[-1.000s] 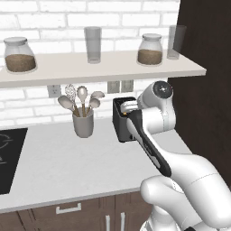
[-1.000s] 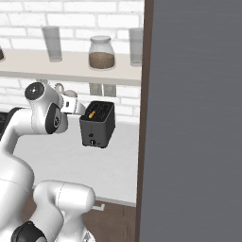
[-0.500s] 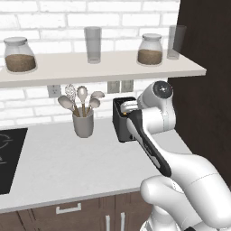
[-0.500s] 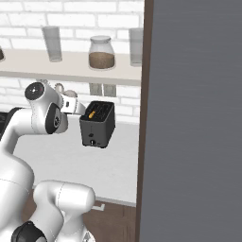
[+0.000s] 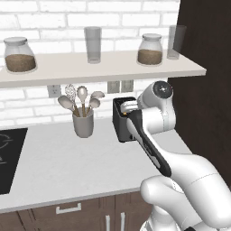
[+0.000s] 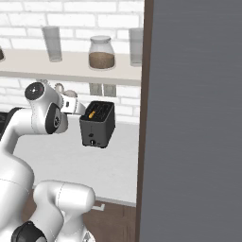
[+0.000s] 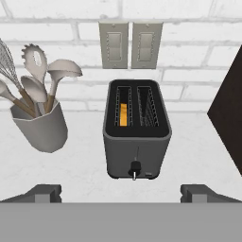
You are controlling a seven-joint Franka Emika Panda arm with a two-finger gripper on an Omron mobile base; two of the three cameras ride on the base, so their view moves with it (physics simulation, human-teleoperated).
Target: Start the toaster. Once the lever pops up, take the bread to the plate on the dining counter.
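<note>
Nothing is shifting between the earlier frames and now: arm and toaster are sitting as they were. From the left base camera, the toaster point(image 5: 122, 121) is standing on the grey surface point(image 5: 67, 167) just ahead of the wrist, with the utensil cup point(image 5: 83, 124) off to its left. From the right base camera, the toaster point(image 6: 98, 125) is showing the bread point(image 6: 91, 114) down in one slot. Through the hand camera, the claw point(image 7: 121, 194) is gaping fully wide and gripping nothing; the toaster point(image 7: 136, 130) is sitting straight ahead between its fingertips point(image 7: 45, 193), apart from them, with the bread point(image 7: 123, 114) in the left slot.

light: even, bright | shadows: faint | focus: sharp | glare: none
</note>
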